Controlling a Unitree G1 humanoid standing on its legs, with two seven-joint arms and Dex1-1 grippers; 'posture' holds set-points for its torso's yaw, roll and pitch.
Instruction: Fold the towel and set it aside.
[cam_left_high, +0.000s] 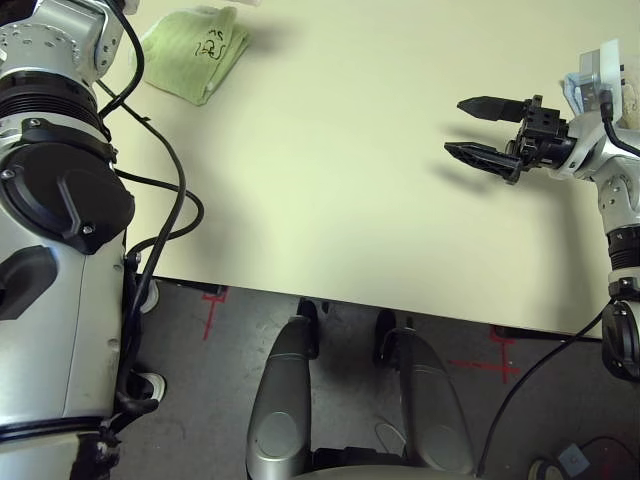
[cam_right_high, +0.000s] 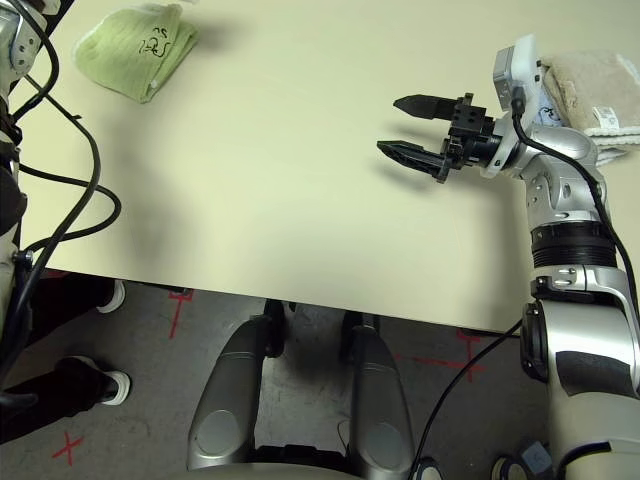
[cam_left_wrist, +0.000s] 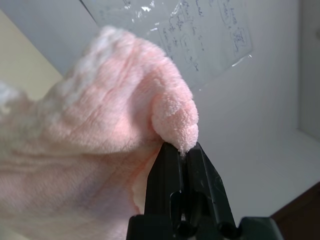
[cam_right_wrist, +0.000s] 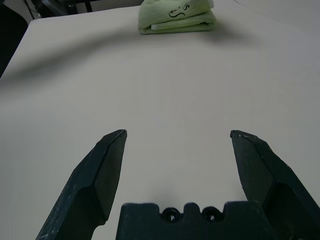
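The pink towel (cam_left_wrist: 125, 95) was pinched at one edge, clear of the surface (cam_left_high: 330, 200), by the left fingers (cam_left_wrist: 183, 150), closed tight, and could be dropped from so small a grip; the right fingers (cam_left_high: 452, 126) were spread, empty.

Head pair looks down at tabletop (cam_left_high: 330, 200), sharing right jaws (cam_left_high: 487, 135); wrist cams close behind jaws, facing along them
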